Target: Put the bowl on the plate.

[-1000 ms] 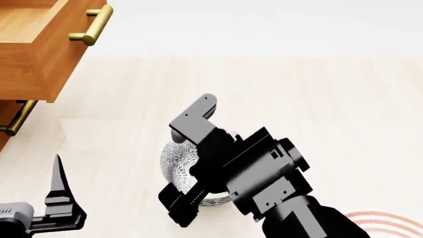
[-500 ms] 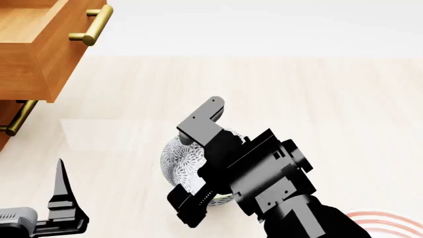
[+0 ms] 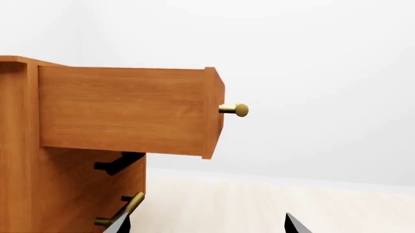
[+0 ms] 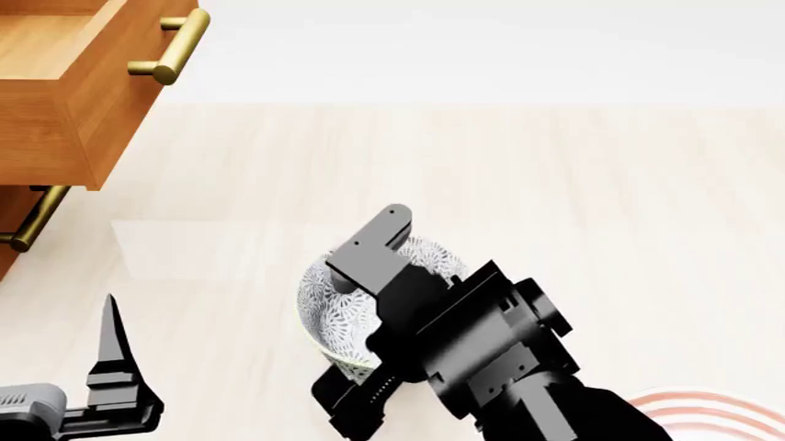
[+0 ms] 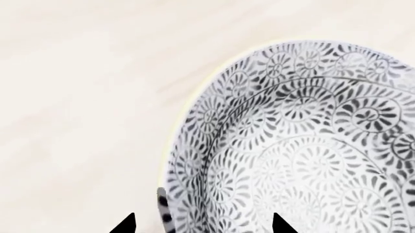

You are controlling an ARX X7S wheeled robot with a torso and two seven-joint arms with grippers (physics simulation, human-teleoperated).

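The bowl, white with a dense grey floral pattern, sits on the pale surface at the centre of the head view, partly covered by my right arm. My right gripper hangs over it, open. In the right wrist view the bowl fills the frame, and the right gripper has its two tips on either side of the bowl's near rim, one outside and one inside. Only a sliver of the plate, with red rings, shows at the bottom right. My left gripper is open and holds nothing, low at the left.
A wooden cabinet stands at the far left with its top drawer pulled out, its brass handle sticking forward. A second brass handle sits below it. In the left wrist view the drawer juts out over the floor.
My right gripper has come down and slightly back over the bowl, so more of the bowl's far rim and inside now shows. The left arm has barely moved.
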